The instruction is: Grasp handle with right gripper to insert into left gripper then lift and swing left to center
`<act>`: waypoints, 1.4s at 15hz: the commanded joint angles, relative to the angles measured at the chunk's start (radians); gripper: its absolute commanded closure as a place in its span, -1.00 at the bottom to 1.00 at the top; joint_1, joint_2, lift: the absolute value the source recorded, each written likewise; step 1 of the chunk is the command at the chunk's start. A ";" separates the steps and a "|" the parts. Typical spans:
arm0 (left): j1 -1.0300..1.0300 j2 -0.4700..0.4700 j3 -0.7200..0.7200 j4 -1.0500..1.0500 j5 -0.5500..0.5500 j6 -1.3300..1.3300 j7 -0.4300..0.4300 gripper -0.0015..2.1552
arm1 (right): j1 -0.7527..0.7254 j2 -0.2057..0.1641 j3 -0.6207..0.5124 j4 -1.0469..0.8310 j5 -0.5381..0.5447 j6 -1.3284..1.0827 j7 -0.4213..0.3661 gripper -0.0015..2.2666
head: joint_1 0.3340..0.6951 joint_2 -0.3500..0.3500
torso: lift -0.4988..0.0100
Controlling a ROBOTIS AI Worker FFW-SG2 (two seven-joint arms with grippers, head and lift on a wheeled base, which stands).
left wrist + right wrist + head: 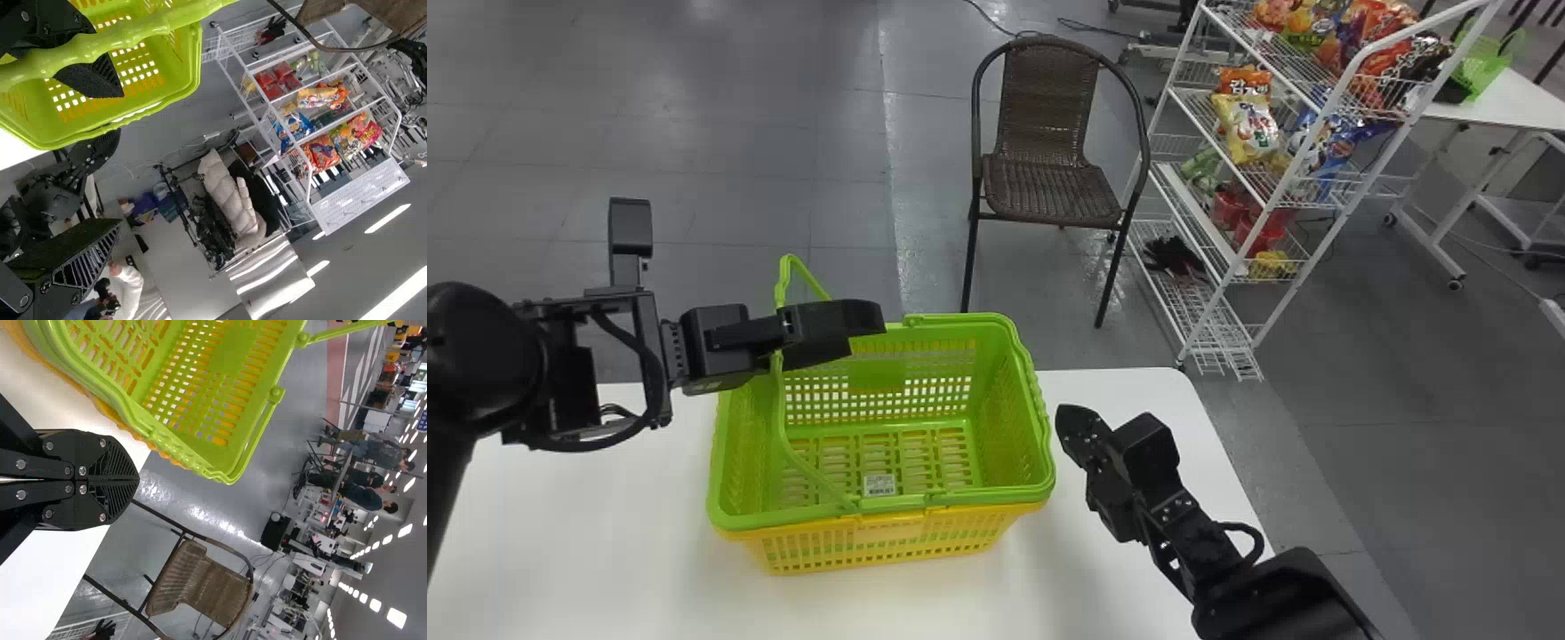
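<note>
- Left arm pose: it extends from the left side of the scene. The left gripper (753, 261) is positioned at the left end of the green basket (880, 507), with its fingers spread wide apart. One finger points upward; the other reaches right, over the basket's left part.
- Right arm pose: it enters from the near right and angles toward the far left. The right gripper (1074, 427) is just right of the green basket, its fingers together and holding nothing.
- Task item: the raised handle (781, 400) stands above the left part of the green basket, at the left gripper's right-reaching finger. It is not clamped; contact with that finger cannot be confirmed.
- Containers: the green basket is nested in a yellow basket (889, 538), both on the white table (587, 516). A small white label (879, 484) is on the green basket's floor. A second handle (1037, 378) lies folded along the right rim.
- Rack: the white wire rack (1303, 173), at far right, carries snack bags (1245, 126) and red containers (1258, 228). A brown chair (1049, 182) stands to its left.
- View differences: the left wrist view presents the raised handle passing in front of one finger – plus a pale padded coat (227, 193). The right wrist view presents the right gripper's ribbed pads (115, 495) meeting face to face.
</note>
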 commanded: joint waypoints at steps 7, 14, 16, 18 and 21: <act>0.006 0.002 0.002 -0.003 0.003 0.000 0.000 -0.86 | -0.019 0.001 0.024 0.014 0.006 0.006 0.010 0.90 | 1.00 -0.59 | 0.96; 0.008 0.002 0.001 -0.008 0.006 0.003 0.000 -0.86 | -0.010 0.001 0.015 -0.028 -0.017 0.018 0.016 0.90 | 1.00 -0.58 | 0.96; 0.009 0.002 0.001 -0.008 0.009 0.003 0.000 -0.86 | -0.002 0.001 0.015 -0.057 -0.021 0.034 0.016 0.90 | 1.00 -0.58 | 0.96; 0.011 0.000 0.001 -0.009 0.014 0.006 0.000 -0.86 | 0.007 0.001 0.015 -0.088 -0.041 0.052 0.018 0.90 | 1.00 -0.58 | 0.96; 0.013 0.000 -0.007 -0.014 0.015 0.009 0.000 -0.86 | 0.011 0.001 0.018 -0.118 -0.060 0.064 0.026 0.90 | 1.00 -0.57 | 0.96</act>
